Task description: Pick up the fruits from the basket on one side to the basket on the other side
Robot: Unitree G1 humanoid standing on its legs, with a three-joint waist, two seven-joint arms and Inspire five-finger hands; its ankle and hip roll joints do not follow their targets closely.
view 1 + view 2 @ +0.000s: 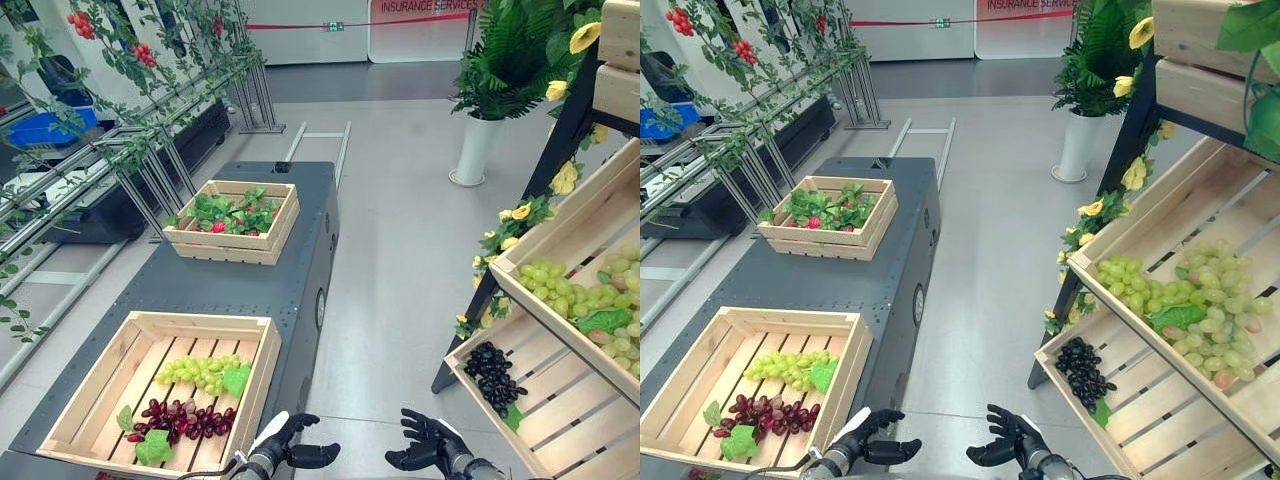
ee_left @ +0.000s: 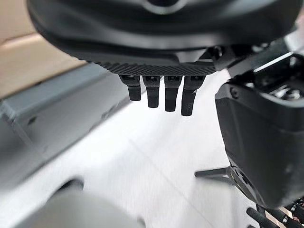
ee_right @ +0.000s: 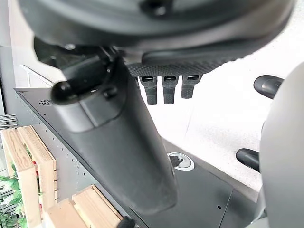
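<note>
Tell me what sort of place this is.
Probably a showroom or demo hall staged as a fruit stall: slatted wooden crates of grapes on a dark platform, a tiered wooden shelf with more grapes, and a potted plant on a polished floor.

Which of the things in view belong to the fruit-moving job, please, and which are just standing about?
Job:
near crate with green grapes and red grapes
shelf crate with black grapes
left robot hand and right robot hand, both open, holding nothing

Standing about:
far crate of greens
potted plant
upper shelf grapes
</note>
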